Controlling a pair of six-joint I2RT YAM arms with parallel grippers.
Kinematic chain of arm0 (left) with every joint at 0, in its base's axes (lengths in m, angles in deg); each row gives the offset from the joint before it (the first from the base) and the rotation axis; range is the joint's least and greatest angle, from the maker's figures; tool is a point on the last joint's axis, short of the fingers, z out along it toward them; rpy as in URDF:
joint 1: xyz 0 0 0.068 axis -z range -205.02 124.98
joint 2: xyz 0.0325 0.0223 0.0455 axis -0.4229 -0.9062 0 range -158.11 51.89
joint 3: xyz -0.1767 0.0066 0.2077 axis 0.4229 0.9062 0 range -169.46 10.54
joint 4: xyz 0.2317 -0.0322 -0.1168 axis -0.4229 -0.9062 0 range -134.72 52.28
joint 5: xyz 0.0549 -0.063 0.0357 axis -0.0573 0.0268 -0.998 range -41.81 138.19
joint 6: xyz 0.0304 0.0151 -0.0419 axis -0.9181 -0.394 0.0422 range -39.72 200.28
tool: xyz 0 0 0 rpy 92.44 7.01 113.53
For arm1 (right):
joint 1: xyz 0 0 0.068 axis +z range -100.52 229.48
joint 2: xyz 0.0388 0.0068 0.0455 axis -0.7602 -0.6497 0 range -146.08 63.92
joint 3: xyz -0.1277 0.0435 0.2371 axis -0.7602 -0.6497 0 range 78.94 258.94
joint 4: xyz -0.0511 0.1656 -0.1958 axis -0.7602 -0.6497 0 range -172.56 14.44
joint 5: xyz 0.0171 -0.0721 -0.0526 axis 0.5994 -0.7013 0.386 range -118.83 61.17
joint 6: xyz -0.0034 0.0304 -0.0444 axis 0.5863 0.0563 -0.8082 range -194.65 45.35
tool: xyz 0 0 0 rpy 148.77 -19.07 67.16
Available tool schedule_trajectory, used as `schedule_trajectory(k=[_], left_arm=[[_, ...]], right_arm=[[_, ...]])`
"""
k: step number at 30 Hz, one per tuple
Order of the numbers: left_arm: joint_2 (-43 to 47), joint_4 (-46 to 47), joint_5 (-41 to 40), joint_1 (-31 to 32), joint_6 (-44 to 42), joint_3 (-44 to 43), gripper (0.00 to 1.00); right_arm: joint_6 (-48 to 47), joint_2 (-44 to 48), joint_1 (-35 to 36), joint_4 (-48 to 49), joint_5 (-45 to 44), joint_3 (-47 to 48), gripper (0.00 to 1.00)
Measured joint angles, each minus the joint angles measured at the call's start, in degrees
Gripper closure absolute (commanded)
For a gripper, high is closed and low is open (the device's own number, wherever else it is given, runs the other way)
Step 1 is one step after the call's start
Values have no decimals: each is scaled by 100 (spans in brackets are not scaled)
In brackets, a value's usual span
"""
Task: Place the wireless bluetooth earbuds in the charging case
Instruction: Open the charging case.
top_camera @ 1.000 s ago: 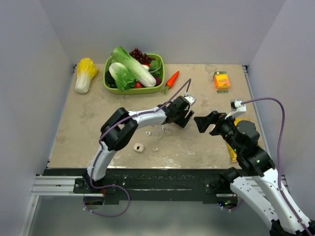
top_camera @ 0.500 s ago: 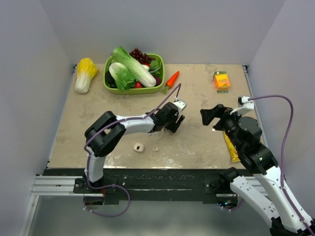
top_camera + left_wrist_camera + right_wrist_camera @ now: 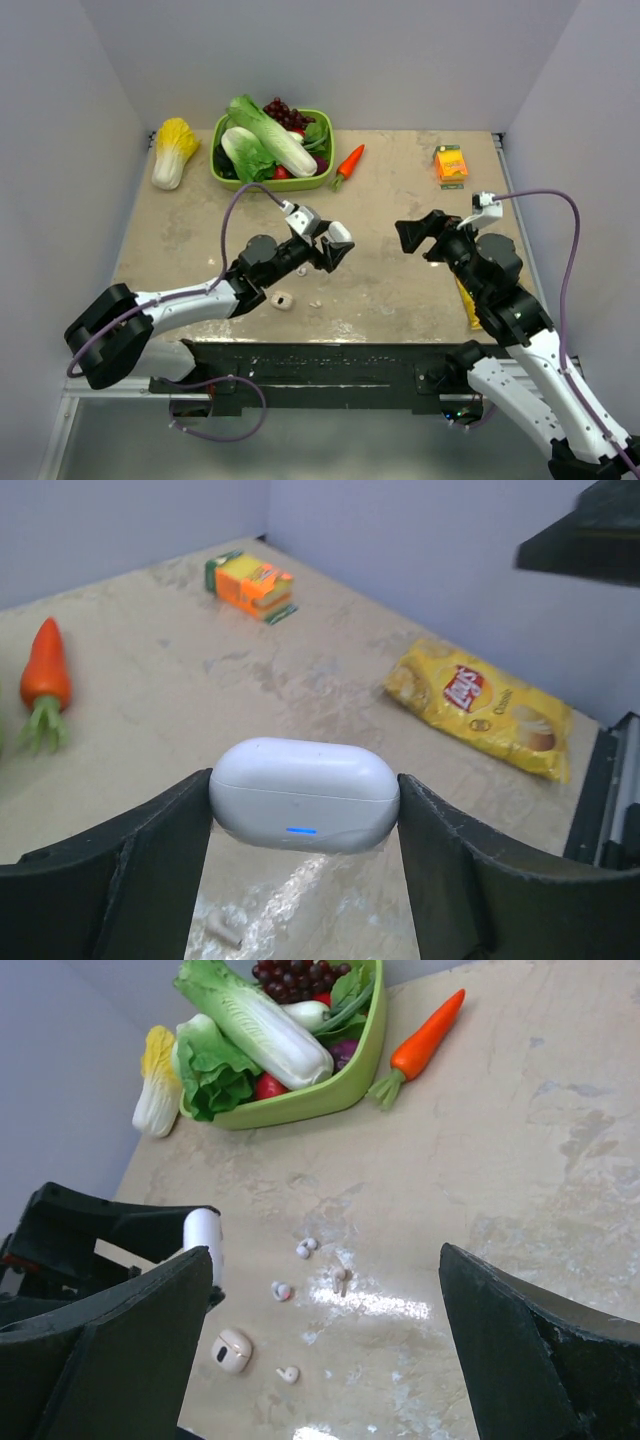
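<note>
**Item 1.** White charging case [image 3: 300, 785], closed: one. I see it clamped crosswise between the two fingers of the left pincer [image 3: 305, 815], at the centre of the left wrist view. It is held above the table [image 3: 300, 680] and a small blue light shows on its near face. In the right wrist view it sits at the left middle of the frame.

**Item 2.** Cream case with a dark hollow [image 3: 232, 1350]: one. It lies on the table at the lower left of the right wrist view, below the held case and apart from both pincers.

**Item 3.** Earbuds [image 3: 282, 1290]: I count four small white bits. They lie loose on the table in the lower middle of the right wrist view, to the right of the held case, and no pincer touches them.

**Item 4.** Right pincer [image 3: 425, 235]: fingers spread wide with nothing between them. It is right of centre in the top view, to the right of the held case and not touching it.

**Item 5.** Sundries, one of each:
- carrot [image 3: 425, 1035], upper middle
- orange carton [image 3: 250, 580]
- chips bag [image 3: 480, 705]
- green basket [image 3: 330, 1095] of vegetables
- yellow cabbage [image 3: 158, 1080], just left of the basket
</note>
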State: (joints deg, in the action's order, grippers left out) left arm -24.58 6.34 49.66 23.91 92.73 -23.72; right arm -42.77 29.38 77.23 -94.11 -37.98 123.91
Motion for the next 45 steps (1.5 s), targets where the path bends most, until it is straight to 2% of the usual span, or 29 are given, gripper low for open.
schedule_trajectory(k=[5, 9, 14, 21, 24, 34, 45], left_arm=[[367, 1025, 566, 0, -13, 649, 100], [435, 2260, 426, 83, -382, 1917, 100], [247, 2389, -22, 409, -1121, 2844, 100], [874, 2680, -396, 750, -1753, 3097, 100], [1001, 2750, -428, 778, -1919, 3097, 100], [1086, 2809, -426, 844, -2065, 3097, 100], [1377, 2820, -426, 1064, -2232, 3091, 100]], right_arm=[[-229, -407, 11, 11, 529, 127, 2], [-483, -962, 260, -151, 737, 601, 2], [-754, -1598, 901, -417, 761, 1021, 2], [-1025, -2601, 2094, -474, 717, 1158, 2], [-1038, -2822, 2374, -365, 732, 1093, 2], [-927, -2767, 2544, 269, 922, 863, 4], [-848, -3480, 2717, 472, 1027, 863, 5]])
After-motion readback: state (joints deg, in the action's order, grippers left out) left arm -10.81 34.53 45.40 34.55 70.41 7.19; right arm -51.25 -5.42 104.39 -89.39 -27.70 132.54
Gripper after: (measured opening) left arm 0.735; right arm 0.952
